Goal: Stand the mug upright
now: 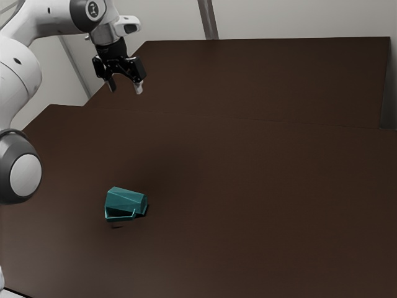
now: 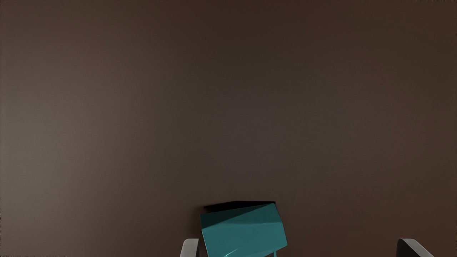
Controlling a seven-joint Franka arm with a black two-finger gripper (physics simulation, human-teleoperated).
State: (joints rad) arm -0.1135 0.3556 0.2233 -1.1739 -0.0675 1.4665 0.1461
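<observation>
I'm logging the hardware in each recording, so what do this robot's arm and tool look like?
The smooth, rounded white robot arm has dark grey sections at its joints, one with a small round pale emblem, another with a large white disc. The angular black two-fingered tool has light grey on its fingertips.

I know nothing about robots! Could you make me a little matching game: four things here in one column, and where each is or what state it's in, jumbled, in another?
Things
1. Teal, flat-sided mug
2. Black two-finger gripper
3. White and grey robot arm
4. Dark brown table

Places and states
A. Comes in from the exterior view's left
B. Lying on its side
C. Underneath the mug
D. Raised and empty, its fingers apart

Right pairs: 1-B, 2-D, 3-A, 4-C
</observation>
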